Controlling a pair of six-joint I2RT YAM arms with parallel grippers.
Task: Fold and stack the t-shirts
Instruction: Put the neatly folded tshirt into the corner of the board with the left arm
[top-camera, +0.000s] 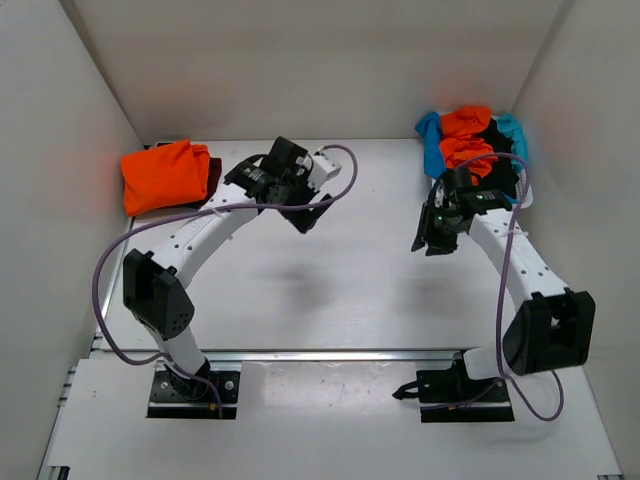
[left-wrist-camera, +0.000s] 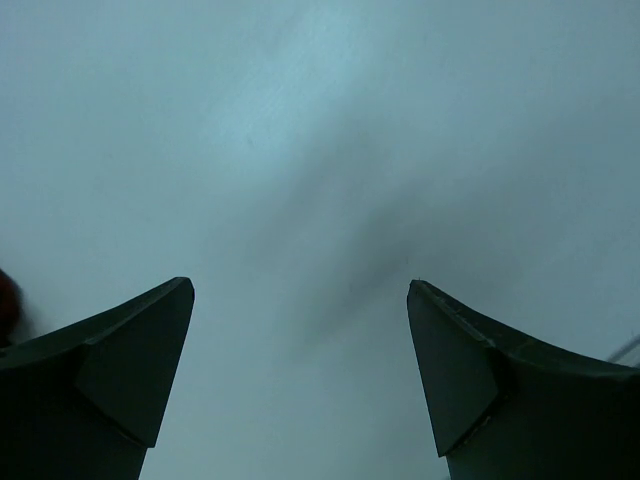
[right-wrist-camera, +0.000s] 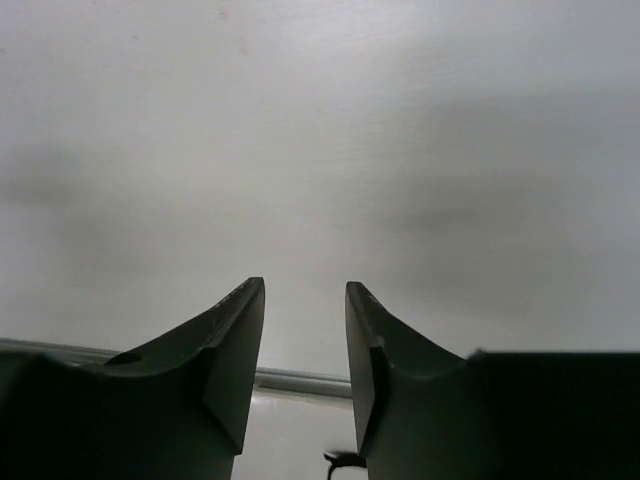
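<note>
Nearest me, the right pincer (right-wrist-camera: 302, 287) hangs over the bare worktop (top-camera: 340, 300), jaws parted a little, nothing between them. Further in, the left pincer (left-wrist-camera: 300, 285) is spread wide and also empty. At the back left, a folded orange t-shirt (top-camera: 160, 175) lies on a dark red t-shirt (top-camera: 212, 172). At the back right sits the unfolded heap (top-camera: 470, 140) of orange, blue and black t-shirts. My worry is that heap: through so narrow a gap I may pinch two tangled layers, or none, and dragging one out could pull the others along. A careless left-arm swing could also knock the finished stack.
</note>
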